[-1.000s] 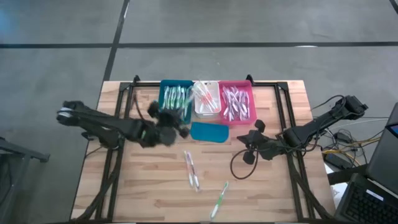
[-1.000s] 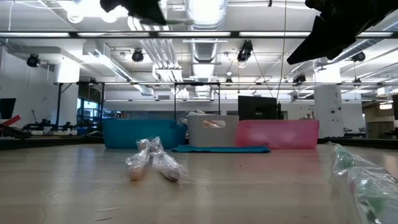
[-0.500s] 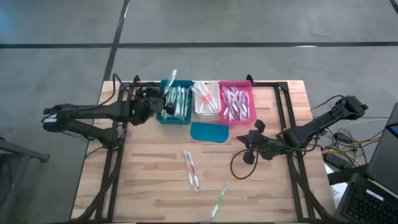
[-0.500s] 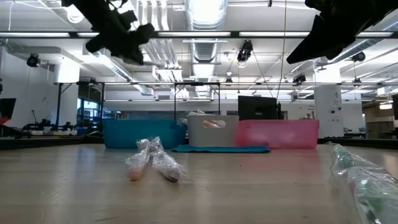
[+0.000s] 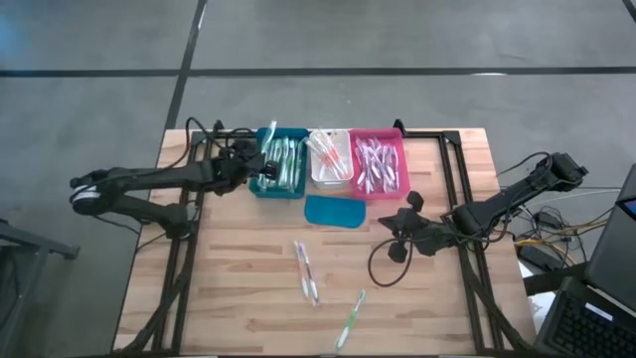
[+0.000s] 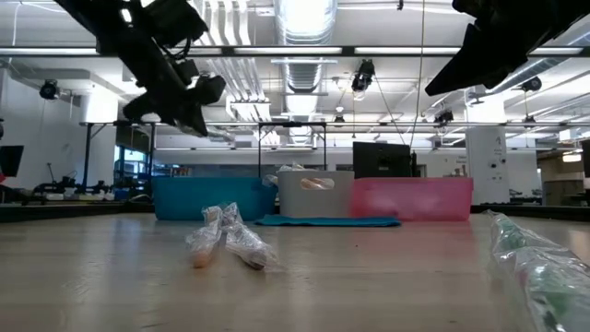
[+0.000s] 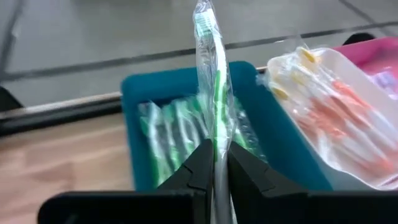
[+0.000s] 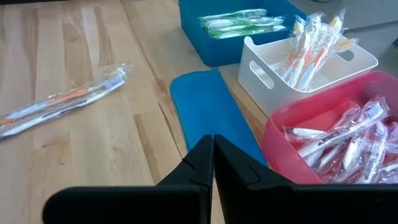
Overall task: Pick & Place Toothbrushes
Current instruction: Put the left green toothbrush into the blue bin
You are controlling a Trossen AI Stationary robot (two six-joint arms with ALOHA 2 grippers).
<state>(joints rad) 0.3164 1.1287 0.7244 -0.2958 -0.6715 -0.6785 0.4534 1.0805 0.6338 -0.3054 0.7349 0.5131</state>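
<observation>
- Left hand point(image 7: 214, 163) is clamped on a wrapped green toothbrush point(image 7: 211, 93), fingers pinching its handle end; it hangs over the near-left edge of the teal bin point(image 5: 281, 162).
- Key relation: the brush's long axis runs out ahead of the fingers, over the bin's inside, roughly along the green brushes already lying there point(image 7: 168, 134). Bin sits directly under the brush, so my read is a drop needs little more than lowering and letting go.
- White bin point(image 5: 329, 157) and pink bin point(image 5: 378, 164) sit just right of the teal one; flat teal lid point(image 5: 334, 211) in front of them.
- Still loose on the desk point(image 5: 229, 298): a wrapped pair point(image 5: 306, 271) mid-desk, one green brush point(image 5: 350, 318) nearer the front edge.
- Right hand point(image 8: 211, 168) is pinched closed on nothing, parked above the lid's right end; it's the nearer arm to both strays.
</observation>
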